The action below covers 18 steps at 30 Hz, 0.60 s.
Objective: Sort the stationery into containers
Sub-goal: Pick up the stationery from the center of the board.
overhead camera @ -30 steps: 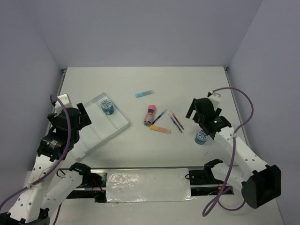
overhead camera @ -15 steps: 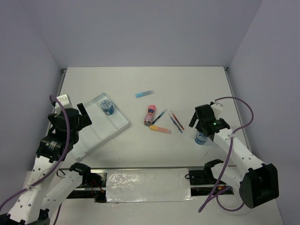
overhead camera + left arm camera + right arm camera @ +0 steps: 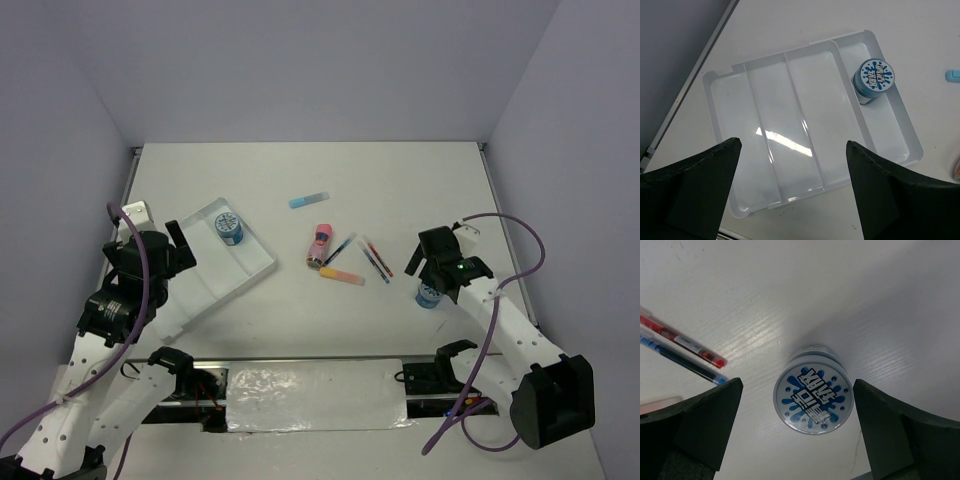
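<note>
Under the right gripper (image 3: 796, 390), framed between both fingers (image 3: 690, 430): a blue roll (image 3: 812, 397), upright on the table (image 3: 865, 300), white-patterned top facing up; fingers spread wide, well clear of the roll on the left but close to its edge on the right, gripping nothing. Off to that gripper's left, near the left finger: a red pen (image 3: 682, 340) and a blue pen (image 3: 680, 359), lying side by side, almost touching, tips toward the roll but apart from it. Farther left again, toward the middle of the table: an orange bar (image 3: 342, 276) lying flat; a pink cylinder (image 3: 320, 245) on its side just beyond; a third pen (image 3: 340, 249) just beside the cylinder; beyond those, well apart, a light-blue bar (image 3: 309, 200).

Below the left gripper (image 3: 793, 145), spanning the gap between its fingers: a white tray (image 3: 812, 115), flat on the table, set askew to the table's edge, split by ridges into four long compartments; fingers spread wide on this side too, holding nothing; no contact with the tray. Ahead and to the right of that gripper, in the rightmost compartment near its far end: a second blue roll (image 3: 874, 80), upright, patterned top up, close against the ridge on its left.
</note>
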### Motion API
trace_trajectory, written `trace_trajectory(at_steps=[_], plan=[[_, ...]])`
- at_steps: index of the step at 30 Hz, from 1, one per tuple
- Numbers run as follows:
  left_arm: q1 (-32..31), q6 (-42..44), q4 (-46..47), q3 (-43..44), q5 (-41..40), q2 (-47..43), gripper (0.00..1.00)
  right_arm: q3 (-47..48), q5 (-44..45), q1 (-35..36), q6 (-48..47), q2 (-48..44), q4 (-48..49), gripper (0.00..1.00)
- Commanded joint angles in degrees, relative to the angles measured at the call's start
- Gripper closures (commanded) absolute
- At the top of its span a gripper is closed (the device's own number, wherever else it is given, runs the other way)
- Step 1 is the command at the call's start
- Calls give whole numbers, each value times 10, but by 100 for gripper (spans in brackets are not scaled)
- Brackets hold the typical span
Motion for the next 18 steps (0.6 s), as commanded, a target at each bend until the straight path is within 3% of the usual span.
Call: trace_trajectory(at_steps=[1, 10, 13, 17, 18], plan=[[2, 3, 22, 5, 3, 1, 1, -6, -14, -2, 27, 2, -18, 0], [-4, 2, 20, 4, -2, -3, 1, -15, -14, -4, 35, 3, -9, 6], [-5, 2, 20, 4, -3, -5, 1, -7, -28, -2, 23, 32, -7, 16], [-6, 2, 21, 3, -2, -9, 1, -15, -36, -2, 10, 16, 9, 53], [-6, 3, 22, 3, -1, -8, 1, -18, -41, -4, 2, 11, 14, 54]])
